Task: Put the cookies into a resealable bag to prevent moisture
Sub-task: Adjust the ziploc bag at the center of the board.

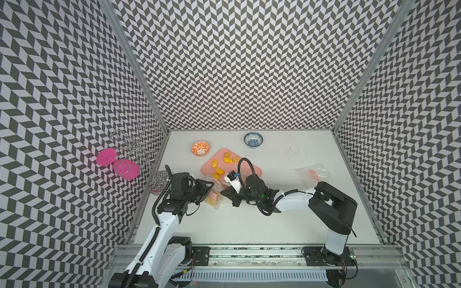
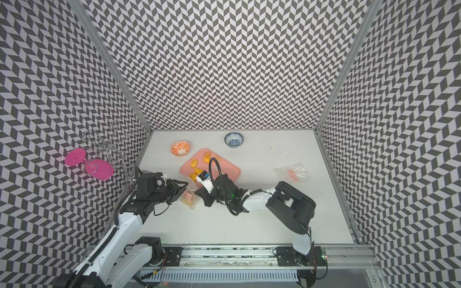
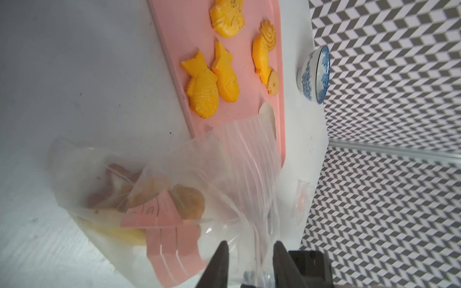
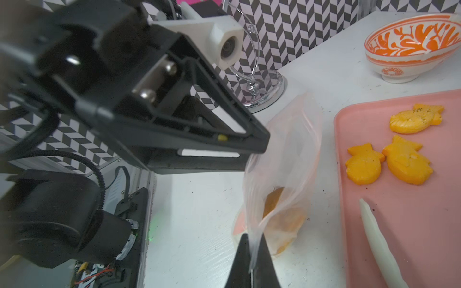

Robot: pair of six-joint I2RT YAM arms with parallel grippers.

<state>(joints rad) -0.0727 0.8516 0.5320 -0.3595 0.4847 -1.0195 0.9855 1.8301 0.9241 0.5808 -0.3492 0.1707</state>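
Observation:
A clear resealable bag point(image 1: 214, 197) with a pink label lies between my two grippers, and several cookies point(image 3: 187, 202) show through its film. More yellow-orange fish-shaped cookies point(image 1: 219, 170) lie on the pink tray point(image 1: 206, 169) just behind it. In the left wrist view my left gripper point(image 3: 250, 246) stands open, its jaws apart with loose bag film running between them. My right gripper point(image 4: 252, 240) is shut on the bag's edge point(image 4: 254, 224), pinching the film from the other side. In both top views the two grippers nearly meet over the bag point(image 2: 190, 198).
An orange-patterned bowl point(image 1: 200, 148) and a blue-patterned bowl point(image 1: 253, 139) stand near the back wall. A second clear bag point(image 1: 313, 174) lies at the right. A wire rack with pink discs point(image 1: 124, 159) stands at the left. A white strip point(image 4: 374, 237) lies on the tray.

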